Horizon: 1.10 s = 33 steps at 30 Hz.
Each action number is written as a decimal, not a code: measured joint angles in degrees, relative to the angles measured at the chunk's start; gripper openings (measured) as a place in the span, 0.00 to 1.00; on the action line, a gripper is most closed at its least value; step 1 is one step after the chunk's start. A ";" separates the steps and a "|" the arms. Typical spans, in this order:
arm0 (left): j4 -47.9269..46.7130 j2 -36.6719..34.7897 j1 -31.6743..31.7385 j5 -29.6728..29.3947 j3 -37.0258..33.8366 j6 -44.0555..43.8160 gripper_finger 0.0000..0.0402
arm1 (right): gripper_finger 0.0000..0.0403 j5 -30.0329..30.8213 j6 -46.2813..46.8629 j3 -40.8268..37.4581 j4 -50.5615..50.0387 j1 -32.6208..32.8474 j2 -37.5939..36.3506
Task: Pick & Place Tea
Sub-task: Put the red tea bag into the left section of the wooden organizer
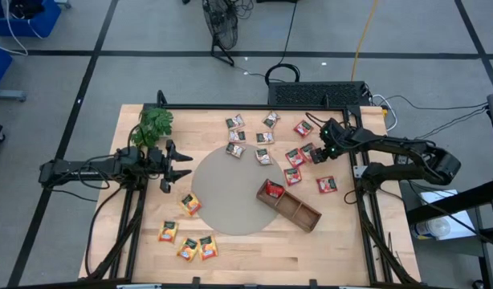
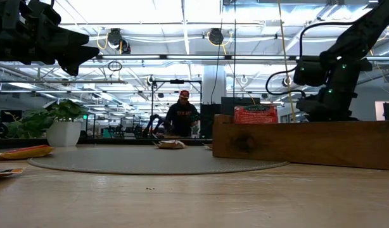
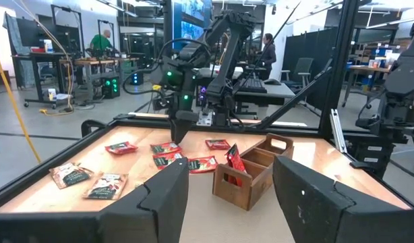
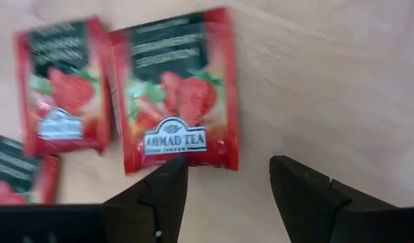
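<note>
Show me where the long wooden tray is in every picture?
High view: the wooden tray lies right of centre, angled, half on the grey round mat.
Low view: right side, seen side-on.
Left wrist view: middle.
Right wrist view: not in it.
Shared landmark: the red sachet standing in its end compartment.

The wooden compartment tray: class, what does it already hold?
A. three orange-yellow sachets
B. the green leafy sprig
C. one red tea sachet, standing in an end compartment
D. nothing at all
C: in the high view a single red tea sachet stands in the end compartment of the wooden tray; its other compartments look bare.
</note>
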 joint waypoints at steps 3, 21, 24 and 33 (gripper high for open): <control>0.00 -0.01 0.00 0.00 -0.01 0.02 0.53 | 0.48 -1.79 0.82 -0.75 3.08 0.02 0.00; 0.00 -0.01 -0.01 0.00 0.00 0.01 0.53 | 0.46 -5.43 2.73 -1.16 7.93 0.15 1.00; 0.00 0.00 -0.01 0.00 0.00 0.00 0.53 | 0.42 -5.58 2.03 -0.96 8.61 0.15 2.88; 0.00 -0.01 -0.01 0.00 0.00 0.01 0.53 | 0.15 -5.83 -2.42 -0.91 13.01 0.14 8.22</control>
